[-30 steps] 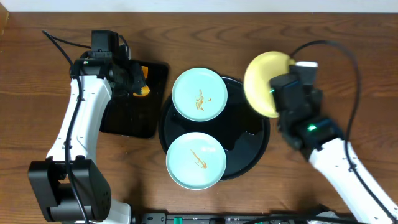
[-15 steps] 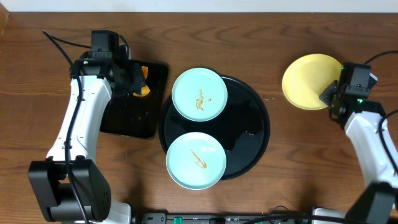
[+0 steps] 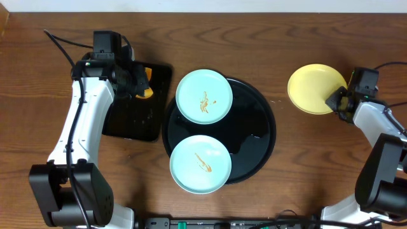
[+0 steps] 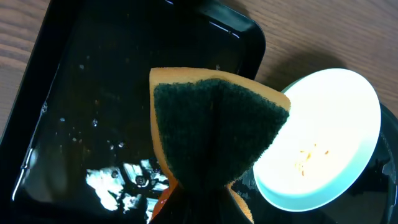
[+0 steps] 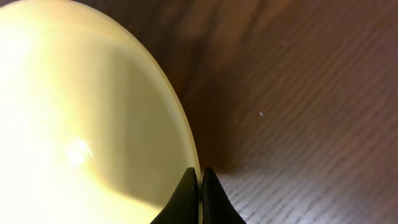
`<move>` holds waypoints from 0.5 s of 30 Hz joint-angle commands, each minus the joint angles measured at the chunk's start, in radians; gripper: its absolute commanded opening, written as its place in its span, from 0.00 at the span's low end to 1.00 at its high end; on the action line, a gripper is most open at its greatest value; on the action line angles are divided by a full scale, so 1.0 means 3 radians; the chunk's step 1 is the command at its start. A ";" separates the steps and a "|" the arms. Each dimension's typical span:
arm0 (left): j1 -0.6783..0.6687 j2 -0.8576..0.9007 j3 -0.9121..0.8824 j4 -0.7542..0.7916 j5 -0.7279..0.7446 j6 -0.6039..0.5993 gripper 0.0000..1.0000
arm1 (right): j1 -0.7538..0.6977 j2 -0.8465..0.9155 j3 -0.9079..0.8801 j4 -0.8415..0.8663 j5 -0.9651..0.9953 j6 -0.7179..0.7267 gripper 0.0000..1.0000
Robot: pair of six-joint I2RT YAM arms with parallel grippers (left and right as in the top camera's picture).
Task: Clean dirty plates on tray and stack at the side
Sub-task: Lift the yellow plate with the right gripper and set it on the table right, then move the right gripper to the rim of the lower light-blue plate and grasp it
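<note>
**Two smeared plates on round tray [image 3: 254, 137], one off**

Left end effector [image 3: 137, 81] clamped on sponge [image 4: 217, 124] over rectangular tray [image 3: 130, 121], 9 o'clock of round tray. Far mint plate [image 3: 203, 96] at its 11 o'clock, near mint plate [image 3: 200, 163] at 7 overhanging the rim. Yellow plate [image 3: 311, 86] on counter [image 3: 305, 165] at 2 o'clock, right end effector [image 3: 337, 100] pinching its rim.

Yellow plate [image 3: 316, 88] out on the table [image 3: 305, 38], off the tray [image 3: 254, 137].
Right gripper [image 3: 336, 100] pinches its rim; two smeared blue plates [image 3: 203, 96] [image 3: 200, 163] lie on the tray's left half; left gripper [image 3: 141, 81] holds an orange sponge [image 3: 147, 91] over the small tray [image 3: 130, 121].
</note>
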 commanded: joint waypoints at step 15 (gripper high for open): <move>0.0018 0.0005 0.0028 -0.0156 0.0041 0.0134 0.08 | 0.0502 -0.0969 0.0053 -0.0374 -0.1241 -0.0954 0.40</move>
